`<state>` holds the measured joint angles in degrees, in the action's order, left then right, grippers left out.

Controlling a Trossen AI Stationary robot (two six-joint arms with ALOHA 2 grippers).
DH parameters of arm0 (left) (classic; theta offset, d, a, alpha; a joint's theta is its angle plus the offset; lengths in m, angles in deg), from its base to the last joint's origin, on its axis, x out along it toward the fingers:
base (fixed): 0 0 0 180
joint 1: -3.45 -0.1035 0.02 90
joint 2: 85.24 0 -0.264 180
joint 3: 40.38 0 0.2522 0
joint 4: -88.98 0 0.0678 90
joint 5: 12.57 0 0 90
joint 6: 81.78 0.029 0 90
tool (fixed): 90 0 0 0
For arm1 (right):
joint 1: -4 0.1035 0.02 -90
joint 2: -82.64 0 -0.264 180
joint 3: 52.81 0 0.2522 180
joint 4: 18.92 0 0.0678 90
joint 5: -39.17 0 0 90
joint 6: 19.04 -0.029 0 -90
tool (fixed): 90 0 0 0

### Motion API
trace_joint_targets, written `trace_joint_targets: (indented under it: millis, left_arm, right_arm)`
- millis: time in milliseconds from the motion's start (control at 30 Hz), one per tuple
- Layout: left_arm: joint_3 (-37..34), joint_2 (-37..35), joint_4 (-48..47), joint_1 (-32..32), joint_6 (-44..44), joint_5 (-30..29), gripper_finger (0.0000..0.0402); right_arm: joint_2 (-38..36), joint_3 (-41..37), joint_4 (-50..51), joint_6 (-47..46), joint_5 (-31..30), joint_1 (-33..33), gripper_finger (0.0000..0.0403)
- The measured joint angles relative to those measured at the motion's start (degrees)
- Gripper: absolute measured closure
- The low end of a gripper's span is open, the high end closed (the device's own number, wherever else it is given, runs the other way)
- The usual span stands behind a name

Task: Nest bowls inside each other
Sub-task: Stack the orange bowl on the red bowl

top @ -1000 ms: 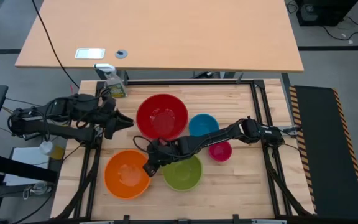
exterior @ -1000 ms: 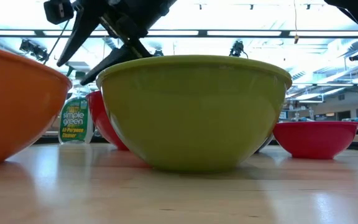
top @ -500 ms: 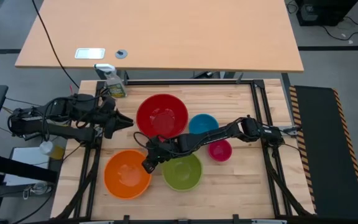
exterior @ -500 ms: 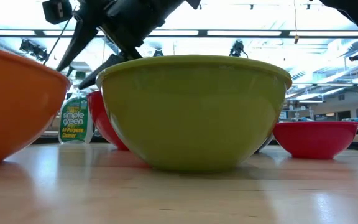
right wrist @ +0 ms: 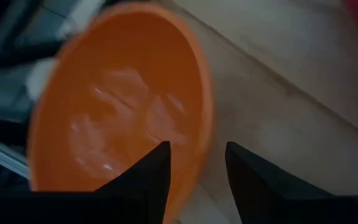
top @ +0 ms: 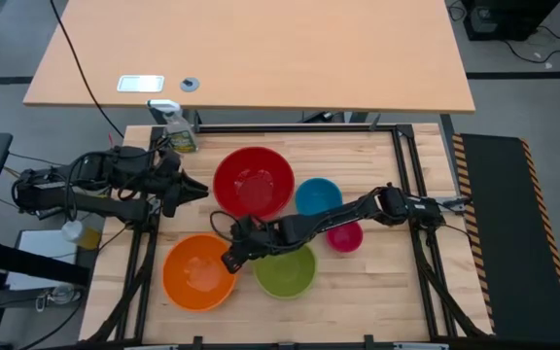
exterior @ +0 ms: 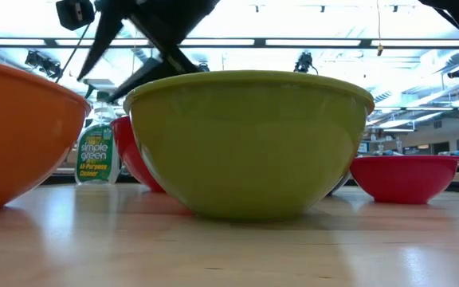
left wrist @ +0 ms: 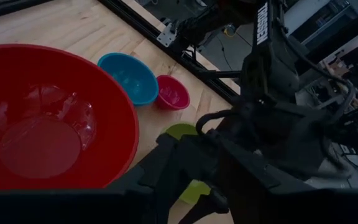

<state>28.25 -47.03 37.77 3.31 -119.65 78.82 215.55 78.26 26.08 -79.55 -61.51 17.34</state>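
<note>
Five bowls rest on their bases on the wooden table: red [top: 253, 183], blue [top: 317, 196], magenta [top: 343, 235], lime green [top: 285, 270] and orange [top: 199, 272]. My right gripper [top: 229, 259] hangs open between the orange and green bowls, slanting down toward the orange one. In the right wrist view its fingers [right wrist: 155, 171] stand on either side of the orange bowl's rim [right wrist: 205, 124]; I cannot tell whether they touch it. My left gripper [top: 191, 194] waits open beside the red bowl's left side, with nothing between its fingers.
A spray bottle [top: 178, 131] stands at the table's far left corner, behind the red bowl. A black frame rail [top: 290, 128] runs round the table. The orange and green bowls stand close together under my right arm [top: 338, 209], which reaches over the blue and magenta bowls.
My right gripper has rolled a little about its wrist while staying over the gap between the orange and green bowls; its fingers stay open. The bowls have not moved.
</note>
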Motion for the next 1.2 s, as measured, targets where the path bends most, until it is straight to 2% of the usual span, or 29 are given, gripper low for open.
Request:
trace_joint_targets:
  millis: [400,567,800,933,1100,1200]
  left_arm:
    - [0.0,0.0,-0.02,-0.01,0.0,-0.02,0.0273]
    - [0.02,0.0,-0.06,0.0,-0.2,-0.02,0.0273]
    - [0.02,-0.05,0.3,0.04,-0.35,-0.02,0.0273]
    - [0.02,-0.04,0.38,0.05,-0.4,-0.02,0.0273]
    - [0.02,-0.17,0.44,0.04,-0.59,-0.02,0.0273]
    - [0.02,-0.17,0.42,0.07,-0.59,-0.01,0.0273]
  right_arm:
    - [0.88,-1.47,-4.11,4.79,0.73,-0.43,0.0241]
    - [4.14,-1.16,-6.5,3.64,5.86,-0.71,0.0241]
    - [4.67,-0.98,-5.59,2.87,6.17,-0.79,0.0245]
    - [4.67,-0.98,-5.28,1.89,5.93,-0.94,0.0283]
    - [4.79,-1.06,-5.62,1.99,6.29,-0.94,0.0376]
    - [4.85,-1.04,-6.88,1.19,7.7,-1.02,0.0383]
